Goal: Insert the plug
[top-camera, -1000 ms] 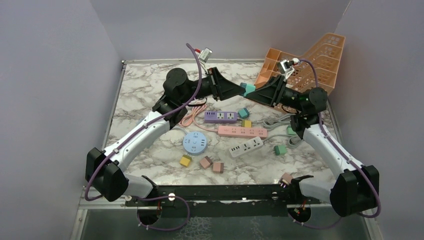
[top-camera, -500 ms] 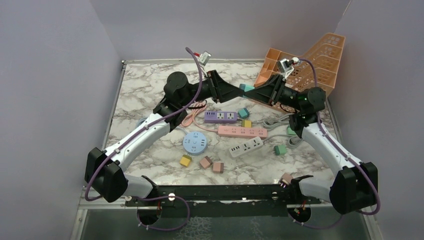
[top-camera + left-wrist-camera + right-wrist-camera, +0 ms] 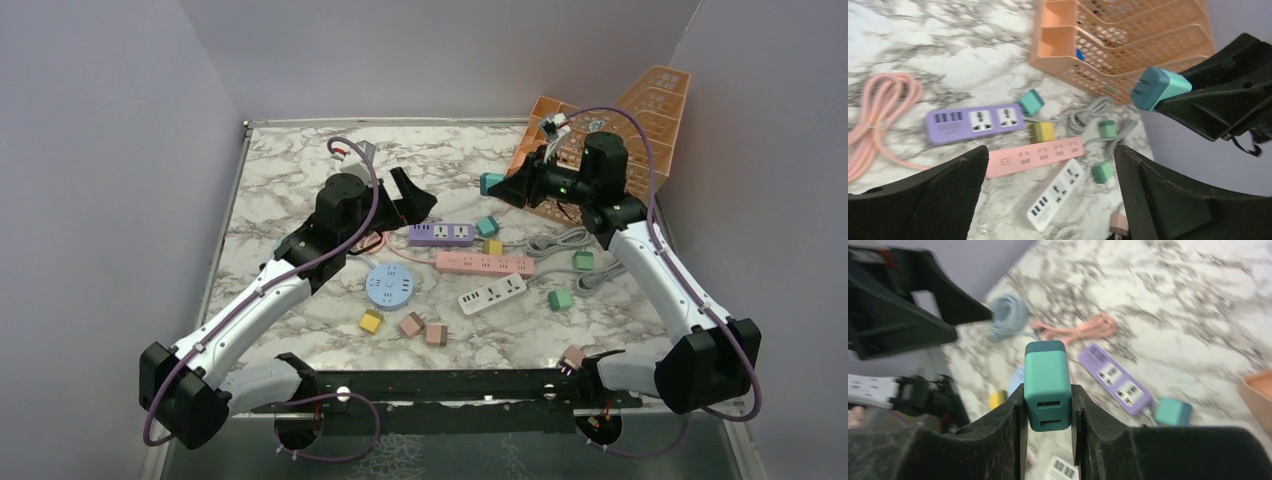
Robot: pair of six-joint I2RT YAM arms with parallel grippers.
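1. Change: a second earlier both hands meet in the air over the far part of the table, and the left hand pinches the teal plug. Now the left hand stands spread wide and empty. It has drawn back to the left, well apart from the plug.
2. The right hand is pressed together on the teal plug, one finger against each flat side. The plug hangs in the air in front of the orange basket, beyond the purple power strip.
3. Meaning for the task: the handover appears complete. The right hand alone carries the plug, and insertion is not yet begun.
4. Orientation: the left wrist view shows two pins projecting free from the plug's far end, away from the right hand. The right wrist view shows the rear face with two slots.
5. Candidate sockets: the purple power strip, the pink power strip and the white power strip lie flat on the table, sockets upward. Which one is intended cannot be told. The pins probably need turning downward before any descent.
6. Writing: no brand or text is legible on the plug or the strips. The end of the white power strip shows low in the right wrist view.
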